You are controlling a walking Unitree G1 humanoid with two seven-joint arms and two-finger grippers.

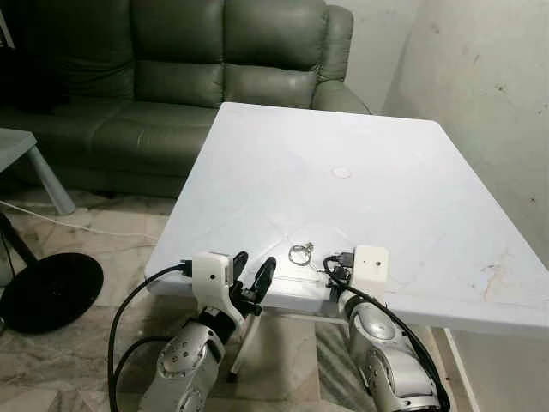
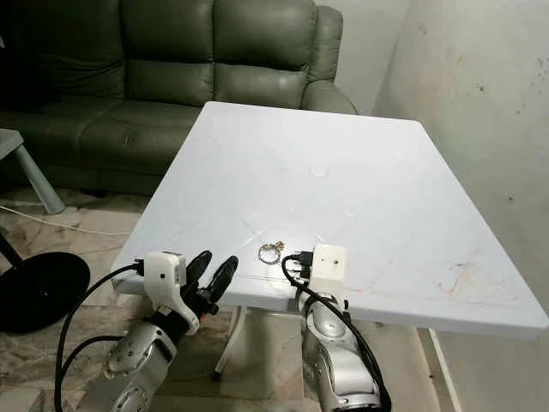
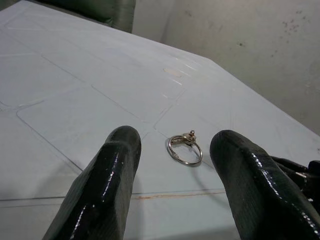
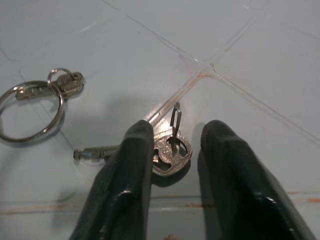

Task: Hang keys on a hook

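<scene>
A: From the head views, where is everything?

B: The key ring (image 1: 301,253) lies flat near the near edge of the white table (image 1: 412,172). The left gripper (image 1: 251,279) hangs off that edge with fingers spread wide; the right gripper (image 2: 298,264) reaches over the edge, just right of the ring.

A: Left wrist view?

B: The ring (image 3: 184,148) sits between its wide fingers, further out, untouched.

A: Right wrist view?

B: Jaws narrowly parted astride the key (image 4: 167,152), not yet clamped. It looks light, stiff, slippery, lying flat; I'd pinch its broad head.
</scene>
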